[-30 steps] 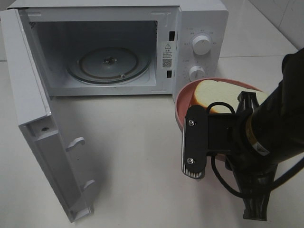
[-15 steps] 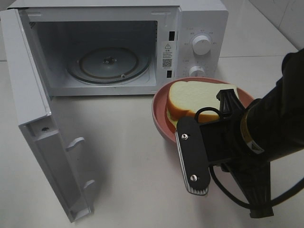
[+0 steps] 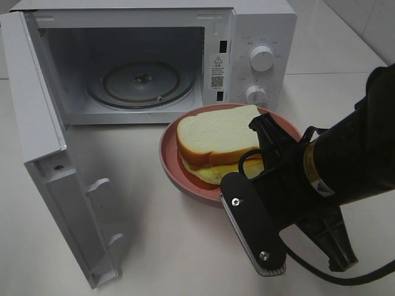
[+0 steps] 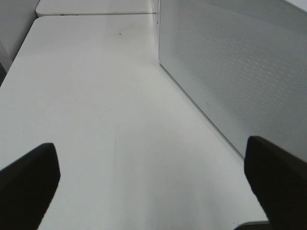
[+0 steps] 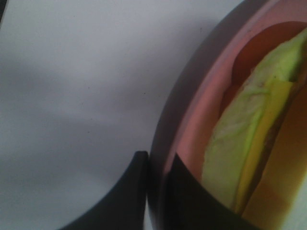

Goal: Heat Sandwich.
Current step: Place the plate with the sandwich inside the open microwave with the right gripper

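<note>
Sandwich [image 3: 216, 145] lies on the plate [image 3: 170, 157], in front of the open microwave [image 3: 259, 24] and above the worktop [image 3: 160, 246]. My right pincer [image 5: 156, 165] pinches the plate's rim, 1 finger inside and 1 outside. My left pincer [image 4: 153, 172] is spread wide and holds nothing, beside a white perforated panel [image 4: 240, 62].
</note>
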`<action>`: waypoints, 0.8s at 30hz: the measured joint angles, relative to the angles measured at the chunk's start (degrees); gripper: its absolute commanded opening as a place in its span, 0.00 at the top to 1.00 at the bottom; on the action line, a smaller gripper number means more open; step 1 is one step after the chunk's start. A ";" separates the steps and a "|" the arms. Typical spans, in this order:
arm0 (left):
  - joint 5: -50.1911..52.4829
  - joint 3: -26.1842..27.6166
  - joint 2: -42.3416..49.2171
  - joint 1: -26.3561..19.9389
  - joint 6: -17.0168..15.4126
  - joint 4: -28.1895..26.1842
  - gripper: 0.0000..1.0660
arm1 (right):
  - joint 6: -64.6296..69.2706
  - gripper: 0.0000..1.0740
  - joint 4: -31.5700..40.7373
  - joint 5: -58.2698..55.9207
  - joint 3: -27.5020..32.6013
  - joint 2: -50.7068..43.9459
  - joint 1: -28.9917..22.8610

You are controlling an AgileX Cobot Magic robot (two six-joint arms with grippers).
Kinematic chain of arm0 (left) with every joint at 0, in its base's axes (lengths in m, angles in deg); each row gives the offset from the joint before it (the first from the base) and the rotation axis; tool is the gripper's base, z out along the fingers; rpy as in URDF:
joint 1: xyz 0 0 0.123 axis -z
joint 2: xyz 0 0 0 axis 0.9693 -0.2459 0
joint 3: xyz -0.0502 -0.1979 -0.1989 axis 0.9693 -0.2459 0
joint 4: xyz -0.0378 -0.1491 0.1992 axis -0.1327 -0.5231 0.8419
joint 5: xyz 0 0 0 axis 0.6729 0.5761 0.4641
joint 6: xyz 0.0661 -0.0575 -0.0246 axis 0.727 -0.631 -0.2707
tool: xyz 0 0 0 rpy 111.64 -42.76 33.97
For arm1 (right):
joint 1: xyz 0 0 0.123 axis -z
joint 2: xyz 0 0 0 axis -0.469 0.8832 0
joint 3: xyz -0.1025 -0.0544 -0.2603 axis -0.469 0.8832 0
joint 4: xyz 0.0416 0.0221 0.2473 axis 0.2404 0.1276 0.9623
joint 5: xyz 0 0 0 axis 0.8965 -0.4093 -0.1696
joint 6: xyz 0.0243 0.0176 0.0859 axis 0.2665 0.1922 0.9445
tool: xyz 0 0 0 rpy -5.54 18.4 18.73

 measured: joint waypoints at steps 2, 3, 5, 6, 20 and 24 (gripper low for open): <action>0.00 0.00 0.00 0.00 0.00 0.00 0.05 | -0.69 0.93 0.00 0.52 0.00 0.00 0.00; 0.00 0.00 0.00 0.00 0.00 0.00 0.05 | -2.06 0.93 0.00 1.26 0.00 0.00 0.00; 0.00 0.00 0.00 0.00 0.00 0.00 0.05 | -2.69 0.92 0.00 1.78 0.00 0.00 0.00; 0.00 0.00 0.00 0.00 0.00 0.00 0.05 | -3.38 0.92 0.00 2.18 0.00 0.00 0.00; 0.00 0.00 0.00 0.00 0.00 0.00 0.05 | -5.79 1.00 0.17 3.55 0.00 0.00 0.00; 0.00 0.00 0.00 0.00 0.00 0.00 0.05 | -5.79 1.00 0.17 4.41 0.00 0.00 0.00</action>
